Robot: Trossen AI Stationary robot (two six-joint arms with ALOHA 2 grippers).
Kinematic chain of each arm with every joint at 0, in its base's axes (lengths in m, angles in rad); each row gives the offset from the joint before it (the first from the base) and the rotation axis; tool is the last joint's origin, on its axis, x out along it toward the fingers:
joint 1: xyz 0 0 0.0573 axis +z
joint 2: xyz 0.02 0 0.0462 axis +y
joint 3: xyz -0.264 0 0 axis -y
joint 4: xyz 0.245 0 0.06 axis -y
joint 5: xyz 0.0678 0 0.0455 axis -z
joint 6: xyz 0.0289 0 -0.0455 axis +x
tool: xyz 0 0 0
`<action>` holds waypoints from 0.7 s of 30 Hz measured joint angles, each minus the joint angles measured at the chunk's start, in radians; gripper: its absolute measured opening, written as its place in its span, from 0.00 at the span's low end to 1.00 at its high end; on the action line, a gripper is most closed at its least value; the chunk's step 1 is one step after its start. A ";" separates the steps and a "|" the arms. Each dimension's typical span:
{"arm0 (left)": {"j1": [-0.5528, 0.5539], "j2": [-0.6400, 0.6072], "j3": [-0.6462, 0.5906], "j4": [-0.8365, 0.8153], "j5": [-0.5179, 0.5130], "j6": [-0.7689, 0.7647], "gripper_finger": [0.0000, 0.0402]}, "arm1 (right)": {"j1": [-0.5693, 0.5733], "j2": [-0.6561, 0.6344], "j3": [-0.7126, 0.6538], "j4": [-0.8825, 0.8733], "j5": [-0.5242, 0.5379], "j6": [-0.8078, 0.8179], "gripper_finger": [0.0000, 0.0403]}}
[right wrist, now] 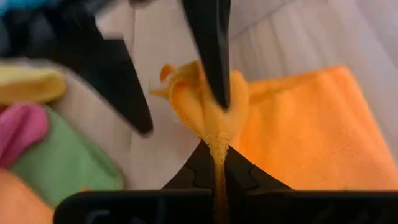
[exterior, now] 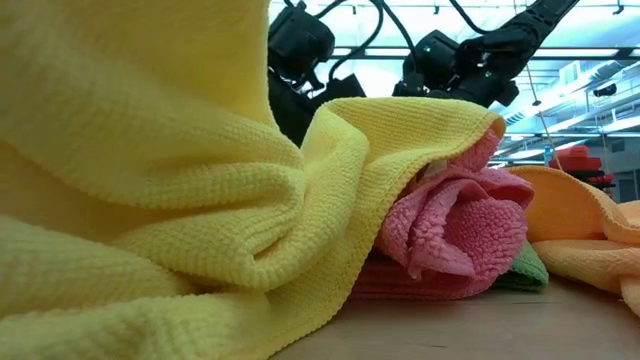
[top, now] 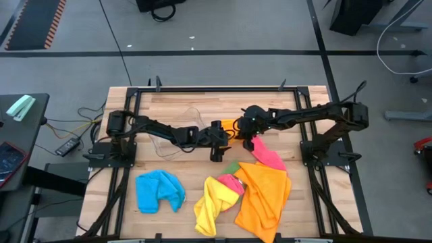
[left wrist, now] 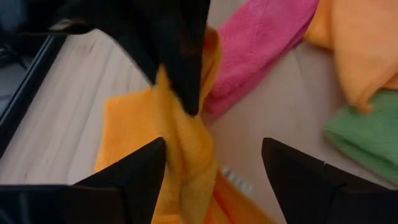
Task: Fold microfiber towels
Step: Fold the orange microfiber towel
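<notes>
Mid-worktop (top: pixel 169 101), right hand (right wrist: pixel 214 152) is clamped on a bunched fold of a small orange microfiber towel (right wrist: pixel 298 124). Left hand (left wrist: pixel 214 168) faces it with fingers (left wrist: pixel 134 171) spread apart, the same orange cloth between them, not gripped. Just beside the right hand lies a pink microfiber towel (top: pixel 268 155), then a bigger orange one (top: pixel 263 192), a green one (left wrist: pixel 367 124), a yellow one (top: pixel 210 202); a blue one (top: pixel 158 190) sits nearer the left hand's side.

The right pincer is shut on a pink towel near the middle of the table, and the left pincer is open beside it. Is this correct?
Not quite: in the right wrist view, the right pincer is shut on an orange towel, not pink. The left pincer is indeed open beside it.
</notes>
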 joint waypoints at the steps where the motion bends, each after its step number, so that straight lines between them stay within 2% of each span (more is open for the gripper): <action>1: 0.000 0.005 0.004 0.004 -0.019 0.000 0.68 | 0.001 -0.003 0.000 -0.005 -0.007 0.005 0.02; 4: 0.001 0.011 0.008 0.002 -0.082 0.015 0.66 | 0.002 -0.004 0.000 -0.003 -0.014 0.014 0.02; 9: 0.001 0.011 0.009 -0.007 -0.087 0.042 0.56 | 0.004 -0.003 0.000 -0.002 -0.030 0.025 0.02; 12: 0.001 0.011 0.009 -0.017 -0.087 0.041 0.43 | 0.005 -0.003 0.000 -0.006 -0.032 0.015 0.02; 17: 0.001 0.011 0.009 -0.037 -0.055 0.041 0.08 | 0.005 -0.003 0.000 -0.005 -0.028 -0.016 0.06; 18: 0.001 0.011 0.009 -0.038 -0.039 0.040 0.05 | 0.005 -0.003 0.000 -0.005 -0.028 -0.021 0.08; 21: 0.001 0.011 0.009 -0.046 -0.023 0.030 0.05 | 0.005 -0.009 0.000 -0.017 -0.026 -0.028 0.16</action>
